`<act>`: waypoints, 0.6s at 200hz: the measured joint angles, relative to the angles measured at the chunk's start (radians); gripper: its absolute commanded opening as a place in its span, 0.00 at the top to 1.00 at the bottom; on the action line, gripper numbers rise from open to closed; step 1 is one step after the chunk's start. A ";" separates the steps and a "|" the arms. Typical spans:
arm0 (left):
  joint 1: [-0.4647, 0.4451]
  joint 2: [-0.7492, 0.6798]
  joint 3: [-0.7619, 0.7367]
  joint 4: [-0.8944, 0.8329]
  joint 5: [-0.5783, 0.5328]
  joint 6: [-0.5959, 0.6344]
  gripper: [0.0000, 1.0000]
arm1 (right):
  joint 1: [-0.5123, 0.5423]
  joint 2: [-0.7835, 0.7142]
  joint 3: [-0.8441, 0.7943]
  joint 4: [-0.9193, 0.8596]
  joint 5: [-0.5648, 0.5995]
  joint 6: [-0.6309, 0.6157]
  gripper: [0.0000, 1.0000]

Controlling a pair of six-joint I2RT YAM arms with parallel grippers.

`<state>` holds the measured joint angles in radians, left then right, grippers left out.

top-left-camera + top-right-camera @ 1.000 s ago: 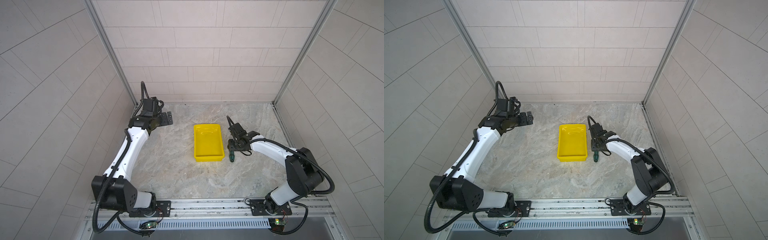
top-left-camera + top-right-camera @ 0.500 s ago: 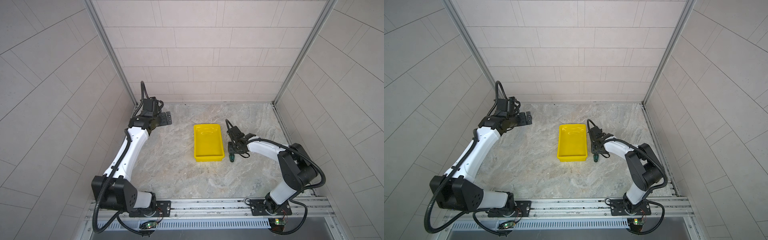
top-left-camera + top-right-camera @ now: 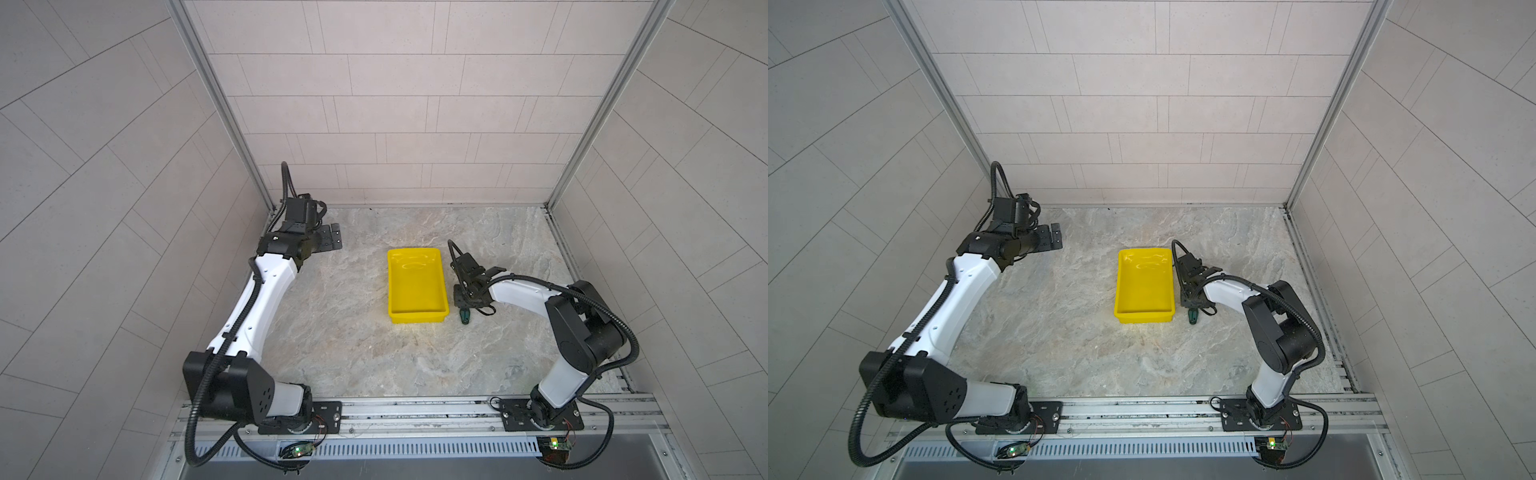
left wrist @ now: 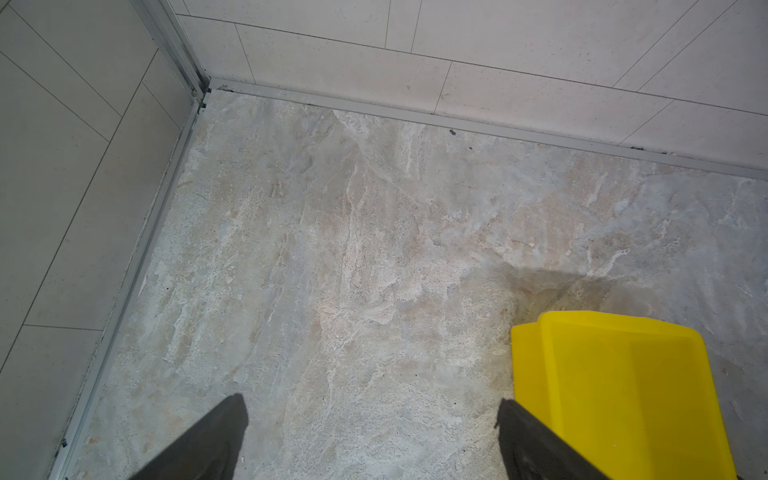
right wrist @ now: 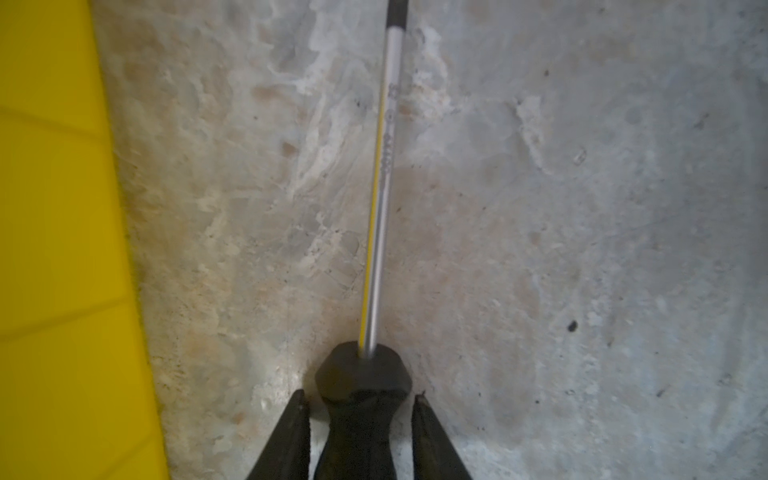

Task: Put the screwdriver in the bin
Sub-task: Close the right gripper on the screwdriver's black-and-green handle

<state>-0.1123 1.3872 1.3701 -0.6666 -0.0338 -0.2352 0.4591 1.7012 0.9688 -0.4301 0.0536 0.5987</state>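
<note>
Screwdriver (image 5: 380, 187): thin shiny shaft, blk collar, dk-green handle end.

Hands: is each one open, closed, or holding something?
Left hand: open, empty.
Right hand: open around the screwdriver handle, not gripping yet.

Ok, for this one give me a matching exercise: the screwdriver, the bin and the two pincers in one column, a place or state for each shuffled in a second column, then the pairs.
Things:
1. screwdriver
2. bin
3. left pincer
4. right pincer

Places or states:
A. yellow, nothing inside
B. open and holding nothing, near the back left corner
C. lying flat on the table
D. astride a dark handle, a slim gap on each side

Pairs: 1-C, 2-A, 3-B, 4-D
</note>
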 measured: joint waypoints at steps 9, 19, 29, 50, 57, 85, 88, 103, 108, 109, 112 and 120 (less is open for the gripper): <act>0.000 0.000 0.000 -0.001 -0.002 0.000 0.00 | 0.000 0.000 0.000 0.001 0.000 0.000 0.73; 0.000 0.000 0.000 -0.003 -0.002 0.000 0.00 | 0.001 0.002 0.002 0.000 0.002 -0.002 0.76; 0.000 0.000 0.000 -0.004 -0.004 0.000 0.00 | 0.001 0.006 0.005 0.000 0.003 -0.005 0.78; 0.000 0.000 0.000 -0.005 -0.014 0.001 0.00 | 0.001 0.012 0.013 -0.002 0.004 -0.008 0.80; 0.000 0.000 0.000 -0.005 -0.015 0.001 0.00 | 0.001 0.015 0.019 -0.004 0.006 -0.011 0.82; 0.000 0.000 0.000 -0.005 -0.018 0.005 0.00 | 0.001 0.022 0.034 -0.008 0.012 -0.018 0.85; 0.000 0.000 0.000 -0.005 -0.018 0.005 0.00 | 0.001 0.023 0.035 -0.008 0.013 -0.018 0.85; 0.000 0.000 0.000 -0.005 -0.017 0.005 0.00 | 0.001 0.023 0.042 -0.016 0.018 -0.021 0.87; 0.000 0.000 0.000 -0.005 -0.017 0.005 0.00 | 0.001 0.023 0.043 -0.018 0.020 -0.022 0.88; 0.000 0.000 0.000 -0.005 -0.017 0.005 0.00 | 0.001 0.023 0.044 -0.018 0.021 -0.022 0.89; 0.000 0.000 0.000 -0.005 -0.017 0.005 0.00 | 0.001 0.023 0.046 -0.020 0.022 -0.023 0.89; 0.000 0.000 0.000 -0.005 -0.018 0.005 0.00 | 0.001 0.023 0.051 -0.026 0.025 -0.025 0.90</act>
<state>-0.1127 1.3872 1.3701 -0.6716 -0.0517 -0.2298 0.4599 1.7245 1.0203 -0.4557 0.0788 0.5735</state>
